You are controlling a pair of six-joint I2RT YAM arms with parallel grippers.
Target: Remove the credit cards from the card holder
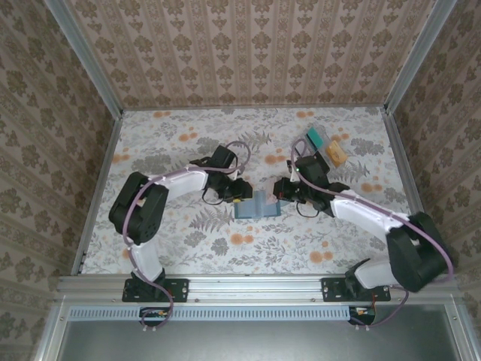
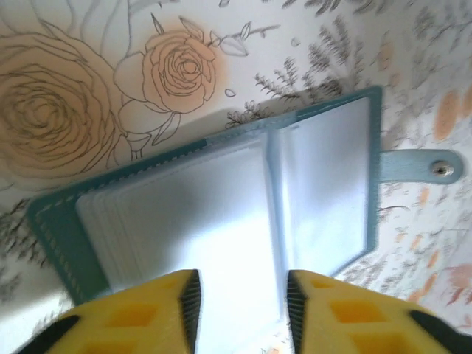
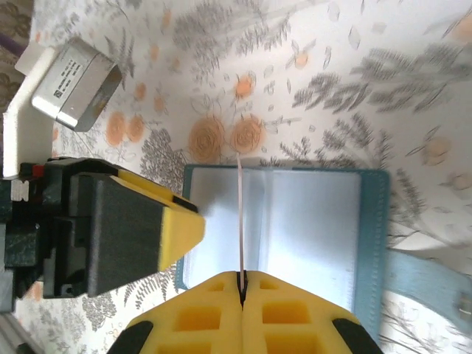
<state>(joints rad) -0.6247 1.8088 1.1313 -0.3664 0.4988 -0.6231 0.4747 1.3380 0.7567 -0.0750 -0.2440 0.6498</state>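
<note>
**Operator:** Where's the card holder (image 1: 255,207)?

**Observer:** Middle of your table (image 1: 188,244), lying open and flat between your two arms. It's slate-blue with both panels face up. The left wrist view shows pale clear sleeves stacked on the panels. The strap (image 2: 422,168) with its snap sticks out from the right-hand panel's edge. The sleeves are washed out by glare, so you can't tell what sits inside them.

**Operator:** And the left gripper (image 2: 242,299)?

**Observer:** It's over the holder's left side. The jaws are released, with the yellow fingers apart and nothing between them. The sleeves show through the gap. You can't tell whether the tips touch the holder.

**Operator:** The right gripper (image 3: 242,282)?

**Observer:** Clenched. The pads are pressed together on a thin pale sheet (image 3: 240,214) held up in the air over the holder's right side. It's seen edge-on, so you can't tell whether it's a card or a sleeve.

**Operator:** Anything else on the table?

**Observer:** Loose cards lie at the far right, well apart from the holder: a teal card (image 1: 316,137) and an orange card (image 1: 337,154), close together.
</note>
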